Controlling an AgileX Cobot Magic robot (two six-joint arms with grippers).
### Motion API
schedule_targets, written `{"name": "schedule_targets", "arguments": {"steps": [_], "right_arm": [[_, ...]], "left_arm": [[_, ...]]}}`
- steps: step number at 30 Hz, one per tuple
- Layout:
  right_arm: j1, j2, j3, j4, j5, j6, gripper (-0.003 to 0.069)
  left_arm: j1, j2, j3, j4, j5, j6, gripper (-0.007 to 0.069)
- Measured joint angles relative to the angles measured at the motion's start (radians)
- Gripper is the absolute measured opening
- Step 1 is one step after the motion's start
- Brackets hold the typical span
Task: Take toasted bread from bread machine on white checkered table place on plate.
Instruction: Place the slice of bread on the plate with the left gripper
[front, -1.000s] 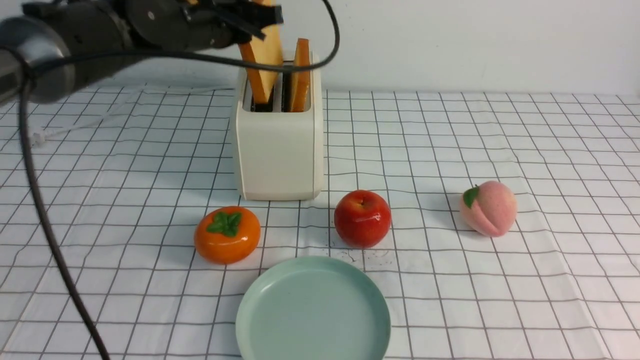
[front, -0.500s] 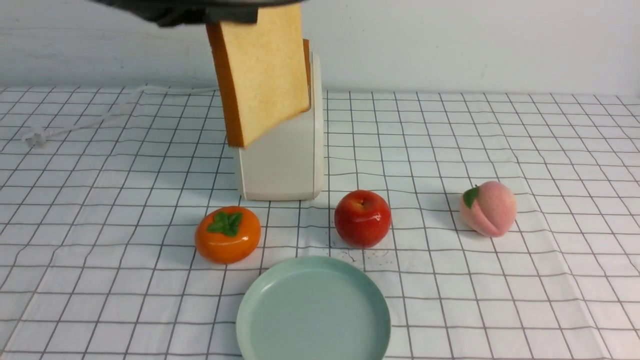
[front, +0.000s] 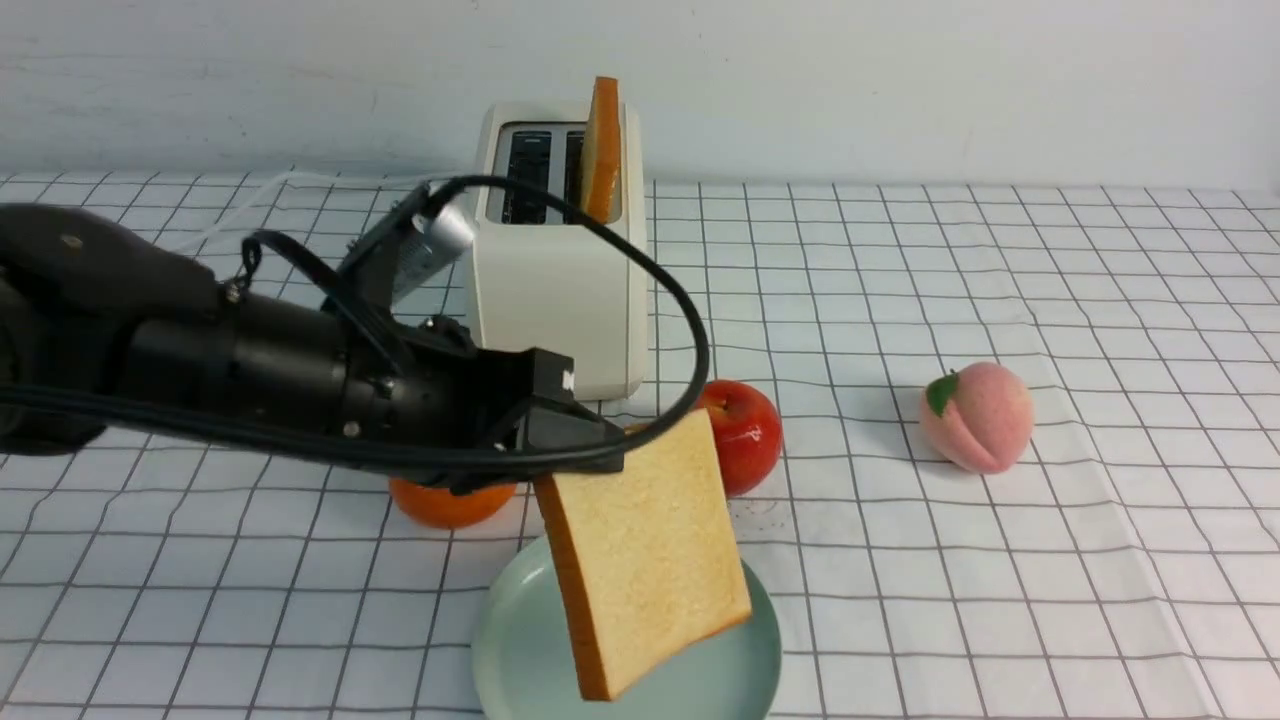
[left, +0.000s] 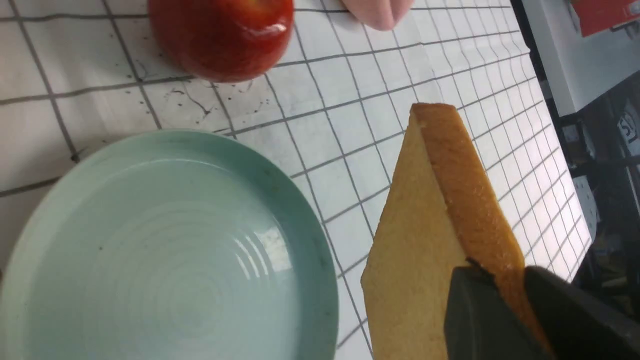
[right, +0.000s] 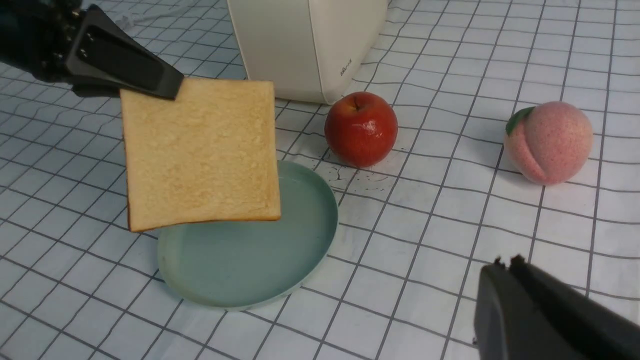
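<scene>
My left gripper (front: 585, 455) is shut on the top corner of one slice of toasted bread (front: 645, 560), which hangs tilted just above the mint-green plate (front: 505, 650) at the front of the white checkered table (front: 1000, 560). In the left wrist view both fingers clamp the crust edge of the held slice (left: 425, 240) beside the plate (left: 165, 250). A second slice (front: 602, 150) stands in the right slot of the bread machine (front: 555, 290); its left slot is empty. My right gripper (right: 505, 262) is shut and empty, high over the cloth to the right of the plate (right: 250, 260).
A red apple (front: 745, 435) sits just behind the plate, a peach (front: 975, 415) further right. An orange persimmon (front: 450, 505) lies partly hidden under my left arm. The toaster's white cord runs off to the back left.
My left arm has come down and forward from above the bread machine, carrying the slice out of the left slot to just over the plate. The right gripper has stayed shut.
</scene>
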Motion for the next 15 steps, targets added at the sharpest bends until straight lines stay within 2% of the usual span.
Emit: {"name": "schedule_targets", "arguments": {"steps": [6,14,15], "right_arm": [[0.000,0.000,0.000,0.000,-0.004,0.000,0.0001],[0.000,0.000,0.000,0.000,-0.007,0.000,0.0004],[0.000,0.000,0.000,0.000,-0.009,0.000,0.0004]], "left_arm": [[0.000,0.122,0.001,-0.062,-0.017,0.039,0.0083],[0.000,0.191,0.001,-0.047,-0.008,0.042,0.0083],[0.000,0.191,0.001,-0.036,-0.008,0.042,0.0102]]}}
